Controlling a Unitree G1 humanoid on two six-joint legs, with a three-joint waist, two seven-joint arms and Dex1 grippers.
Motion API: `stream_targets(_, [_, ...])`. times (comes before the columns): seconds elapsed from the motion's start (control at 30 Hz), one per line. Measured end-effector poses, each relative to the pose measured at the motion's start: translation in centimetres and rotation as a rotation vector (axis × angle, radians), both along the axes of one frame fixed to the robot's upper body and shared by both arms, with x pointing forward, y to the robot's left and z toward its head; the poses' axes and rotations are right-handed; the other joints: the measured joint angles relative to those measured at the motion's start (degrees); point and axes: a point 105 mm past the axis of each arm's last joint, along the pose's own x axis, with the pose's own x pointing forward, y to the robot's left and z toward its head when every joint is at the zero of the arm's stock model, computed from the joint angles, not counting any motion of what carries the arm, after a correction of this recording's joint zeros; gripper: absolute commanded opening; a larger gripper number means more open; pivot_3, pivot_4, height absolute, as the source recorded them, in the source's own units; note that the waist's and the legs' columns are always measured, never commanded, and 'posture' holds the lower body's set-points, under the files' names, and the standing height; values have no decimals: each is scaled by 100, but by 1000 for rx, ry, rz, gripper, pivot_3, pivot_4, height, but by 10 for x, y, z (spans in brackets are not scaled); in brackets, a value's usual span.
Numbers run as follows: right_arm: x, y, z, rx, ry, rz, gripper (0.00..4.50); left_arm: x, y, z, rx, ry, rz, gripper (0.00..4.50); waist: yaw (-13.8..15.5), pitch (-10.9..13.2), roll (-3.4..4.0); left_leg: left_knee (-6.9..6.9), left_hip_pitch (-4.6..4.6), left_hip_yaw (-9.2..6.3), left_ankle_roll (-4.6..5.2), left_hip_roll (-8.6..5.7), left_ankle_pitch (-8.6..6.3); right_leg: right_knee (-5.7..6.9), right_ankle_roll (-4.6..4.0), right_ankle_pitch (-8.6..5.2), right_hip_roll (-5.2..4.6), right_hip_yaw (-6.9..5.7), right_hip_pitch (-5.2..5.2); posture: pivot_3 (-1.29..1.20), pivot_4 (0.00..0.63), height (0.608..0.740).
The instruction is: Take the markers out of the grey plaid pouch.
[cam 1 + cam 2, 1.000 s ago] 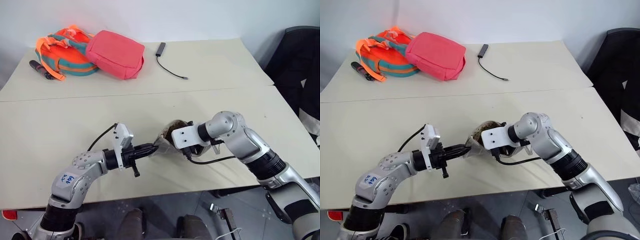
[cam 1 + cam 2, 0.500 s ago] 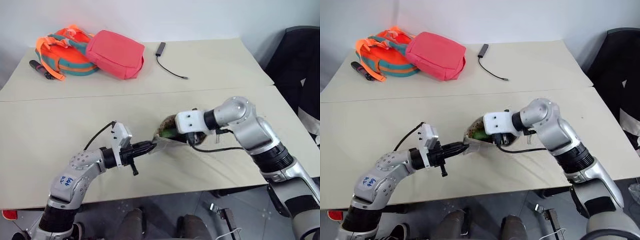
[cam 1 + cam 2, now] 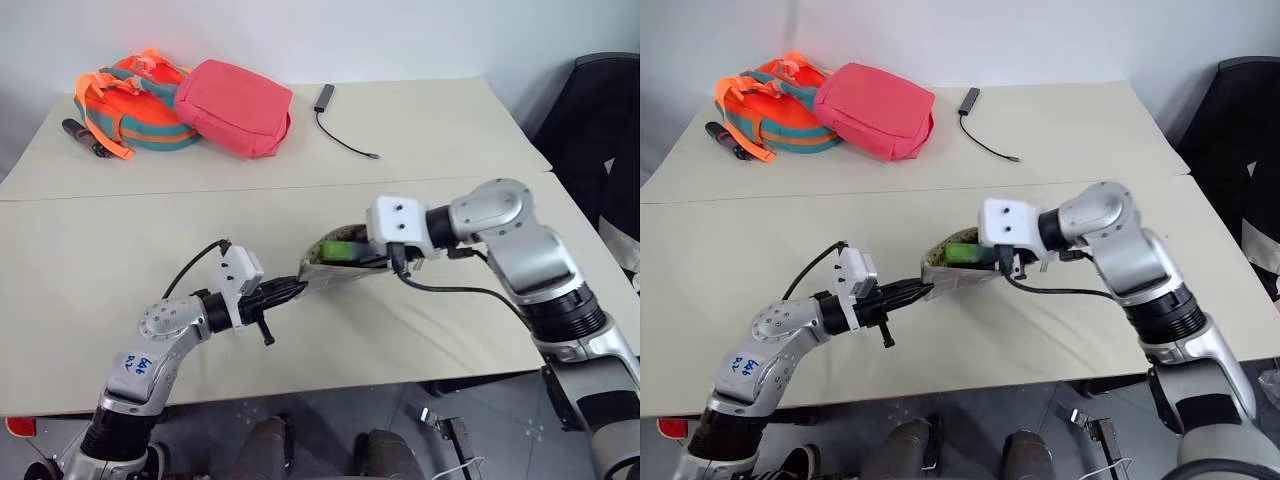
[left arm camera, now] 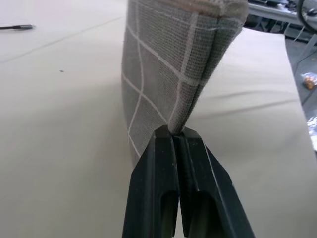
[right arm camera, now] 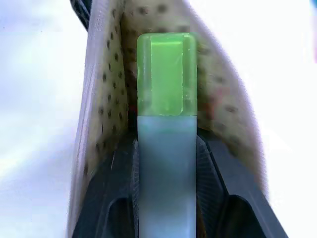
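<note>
My left fingers (image 4: 177,136) are clenched on the corner of the grey plaid pouch (image 3: 335,268), holding it just above the table (image 3: 120,250), while my right fingers (image 5: 166,148) grasp a marker (image 5: 166,94) with a green cap at the pouch's open mouth.

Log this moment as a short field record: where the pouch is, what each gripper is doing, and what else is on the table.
pouch: grey plaid pouch around the middle of the table, mouth open, cream dotted lining showing
left gripper: jaws shut on the pouch's fabric corner
right gripper: jaws shut on a marker with a green cap, at the pouch's mouth
marker in head views: green bit visible in the opening
far left of table: orange and teal bag, pink-red bag
far middle: black cable
</note>
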Motion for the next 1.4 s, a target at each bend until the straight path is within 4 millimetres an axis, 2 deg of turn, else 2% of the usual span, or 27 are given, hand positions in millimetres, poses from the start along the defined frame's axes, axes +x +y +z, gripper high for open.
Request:
stream_targets(0.1, [-2, -2, 19, 81, 2, -4, 1110, 6, 8, 2, 6, -17, 30, 0, -2, 0, 0, -1, 0, 0, 0, 2, 0, 0, 0, 0, 0, -1, 0, 0, 150, 740])
stream_targets(0.27, [-6, 3, 33, 205, 30, 0, 1110, 9, 11, 4, 8, -32, 43, 0, -8, 0, 0, -4, 1, 0, 0, 2, -1, 0, 0, 0, 0, -1, -1, 0, 150, 740])
stream_targets(0.37, [9, -2, 46, 265, -51, -71, 1110, 10, 13, 2, 7, -29, 51, 0, -7, 0, 0, -3, 0, 1, 0, -1, 0, 1, 0, 0, -2, 0, -3, 0, 150, 740])
stream_targets(0.4, [20, -8, 54, 276, -113, -124, 1110, 10, 13, 2, 6, -29, 52, 0, -8, 0, 1, -3, 0, 3, 0, -3, 0, 1, 0, 0, -3, 1, -4, 0, 150, 740])
stream_targets(0.5, [51, -43, 78, 287, -284, -328, 1110, 9, 17, 1, 3, -26, 63, 0, 5, 1, 0, -3, -1, 3, 1, -4, 0, 0, 0, 0, -5, 0, -5, 0, 150, 740])
stream_targets(0.53, [58, -57, 83, 312, -306, -389, 1110, 9, 18, 1, 2, -27, 66, 0, 14, 1, 0, -4, -2, 3, 0, -4, 0, -1, 0, 0, -5, 0, -5, 0, 150, 740])
stream_targets(0.6, [61, -68, 83, 346, -288, -429, 1110, 9, 18, 1, 1, -28, 69, 0, 5, 1, 0, -7, -1, 4, 0, -2, 0, -2, 0, 0, -4, 0, -4, 0, 150, 740])
stream_targets(0.67, [63, -75, 70, 280, -290, -453, 1110, 9, 17, 1, -5, -28, 67, 0, -4, 1, 0, -9, -2, 6, 0, -1, 0, 0, 0, 0, -2, -1, -4, 0, 150, 740])
stream_targets(0.7, [65, -84, 57, 190, -300, -476, 1110, 9, 15, 1, -12, -27, 65, 0, -6, 1, 0, -9, -1, 8, 1, -2, 0, -1, 0, 0, -2, -1, -3, 0, 150, 740])
stream_targets(0.77, [68, -106, 21, 55, -248, -538, 1110, 9, 15, 1, -15, -25, 66, 0, 10, 1, -3, -7, -3, 11, 2, -3, -1, -4, 1, 0, -4, -3, -1, 0, 150, 740])
stream_targets(0.87, [63, -118, -34, -38, -113, -548, 1110, 9, 15, 1, -14, -26, 65, 0, 4, 2, -1, -7, -5, 12, 4, -3, 0, -10, 1, 0, -4, -1, -2, 0, 150, 740])
stream_targets(0.97, [58, -130, -67, -90, -28, -565, 1110, 9, 14, 1, -15, -26, 62, 0, -15, 3, 0, -5, -3, 15, 5, -2, 1, -9, 1, 1, -4, 0, -2, 0, 150, 740])
stream_targets(1.13, [57, -137, -73, -104, 11, -581, 1110, 8, 11, 1, -19, -25, 55, 0, -11, 4, 2, -1, -1, 14, 4, 3, 2, -6, 1, 1, -2, 1, -1, 0, 150, 740])
stream_targets(1.17, [57, -137, -74, -102, 15, -582, 1855, 8, 10, 1, -21, -24, 52, 0, -6, 4, 2, -1, -1, 14, 4, 2, 2, -7, 1, 1, -2, 1, 0, 0, 150, 740])
stream_targets(1.23, [58, -137, -74, -92, 18, -586, 2398, 7, 7, 1, -24, -27, 46, 0, -4, 4, 2, 0, -2, 13, 4, 2, 1, -8, 1, 1, -2, 1, 0, 0, 150, 740])
stream_targets(1.37, [61, -134, -70, -71, -4, -587, 3810, 5, 5, 4, -24, -39, 39, 0, -3, 4, 2, 0, -2, 13, 4, 1, 1, -8, 1, 1, -2, 1, 0, 0, 150, 740])
stream_targets(1.4, [62, -133, -66, -66, -24, -585, 3810, 5, 6, 3, -24, -35, 42, 0, -4, 4, 2, 0, -2, 13, 4, 1, 1, -8, 1, 1, -2, 1, 1, 0, 150, 740])
